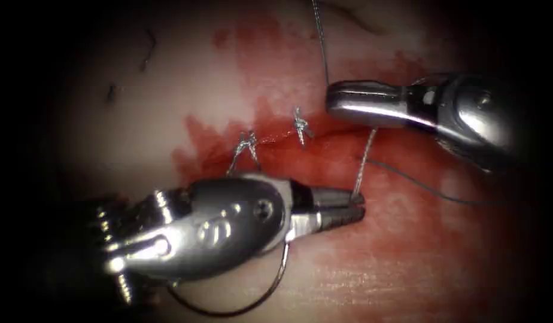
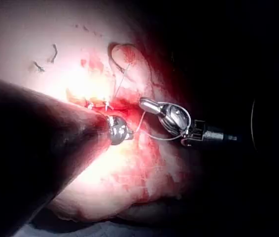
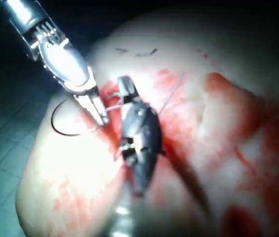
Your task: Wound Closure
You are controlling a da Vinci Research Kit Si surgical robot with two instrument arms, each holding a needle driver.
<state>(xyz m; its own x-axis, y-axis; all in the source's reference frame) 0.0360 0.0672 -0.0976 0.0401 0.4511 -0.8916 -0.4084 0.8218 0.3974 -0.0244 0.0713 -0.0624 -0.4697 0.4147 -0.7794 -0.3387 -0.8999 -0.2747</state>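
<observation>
My left tool (image 1: 357, 206) comes in from the lower left, its jaws shut on the thread (image 1: 363, 161) just below the cut (image 1: 276, 139). From there the thread rises under my right tool (image 1: 331, 100), whose jaws look shut and point left above the cut's right end. Another strand (image 1: 321, 42) runs up from that tool. The curved needle (image 1: 228, 312) lies free on the tissue (image 1: 139, 119) below the left tool, held by neither, and the needle (image 3: 55, 123) shows again beside the left tool's jaws (image 3: 100, 118). In the left wrist view the right tool (image 2: 144, 103) has thread trailing below it.
Two tied knots (image 1: 246, 143) (image 1: 300, 125) sit on the cut. Red fluid (image 1: 408, 227) covers the tissue around and right of it. Short cut ends of thread (image 1: 148, 51) (image 1: 112, 93) lie at the upper left. A thin strand (image 1: 432, 190) trails off to the right.
</observation>
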